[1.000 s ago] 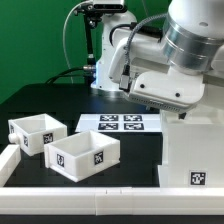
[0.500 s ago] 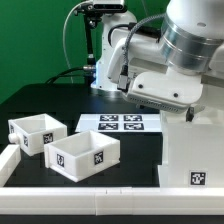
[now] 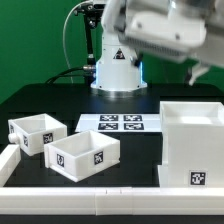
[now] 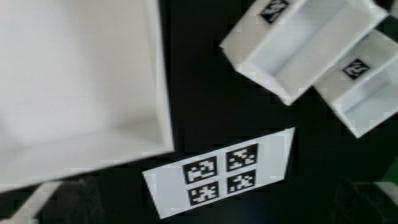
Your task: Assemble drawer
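Above the drawer case [image 3: 195, 140], arm [image 3: 160, 35] hovering high

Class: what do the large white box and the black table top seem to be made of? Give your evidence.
The large white box: probably matte plastic; uniform, thin smooth walls. The table top: perhaps black cloth or mat; little shine.

Two small open white boxes are counted on the bench [image 3: 135, 150]: the farther small box [image 3: 32, 140] and the nearer small box [image 3: 85, 158]. One large box [image 3: 190, 150] is counted. One marker board [image 3: 120, 123] is seen, with four tags [image 3: 109, 119] printed on it. Three further tags are shown on the farther small box, two on the nearer small box and one on the large box. One arm [image 3: 150, 25] is counted.
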### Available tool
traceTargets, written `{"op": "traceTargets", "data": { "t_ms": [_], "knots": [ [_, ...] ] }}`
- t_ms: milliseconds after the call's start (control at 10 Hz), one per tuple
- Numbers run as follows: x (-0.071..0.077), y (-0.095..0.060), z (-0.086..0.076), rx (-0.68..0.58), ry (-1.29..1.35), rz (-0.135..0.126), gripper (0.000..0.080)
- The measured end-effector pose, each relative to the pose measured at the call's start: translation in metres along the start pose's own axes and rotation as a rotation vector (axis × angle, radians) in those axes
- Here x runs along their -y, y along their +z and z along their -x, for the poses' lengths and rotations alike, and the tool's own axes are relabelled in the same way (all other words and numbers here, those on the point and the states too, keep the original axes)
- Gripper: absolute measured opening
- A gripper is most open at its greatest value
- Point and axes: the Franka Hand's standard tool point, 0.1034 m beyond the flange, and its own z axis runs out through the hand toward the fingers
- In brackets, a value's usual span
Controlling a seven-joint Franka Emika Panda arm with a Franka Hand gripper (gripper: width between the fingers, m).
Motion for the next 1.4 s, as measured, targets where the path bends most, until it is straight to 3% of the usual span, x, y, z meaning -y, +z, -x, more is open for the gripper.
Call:
{"op": "traceTargets", "data": {
  "t_ms": [100,600,700,900,1000,1100,1200,1400],
  "knots": [
    [0.012,-0.004,0.002,0.007,0.019,0.01,0.0649],
    [0.011,0.001,0.003,-0.005,0.369,0.009,0.0649],
    [0.022,0.006,0.005,-0.019,0.467,0.02,0.0649],
    [0.045,0.033,0.008,-0.067,0.725,0.036,0.0649],
    [0.055,0.045,0.008,-0.091,0.817,0.021,0.0649],
    [0.055,0.055,0.006,-0.126,0.927,-0.014,0.0649],
    [0.049,0.051,0.005,-0.133,0.988,-0.031,0.0649],
    [0.049,0.052,0.006,-0.132,1.118,-0.039,0.0649]
  ]
}}
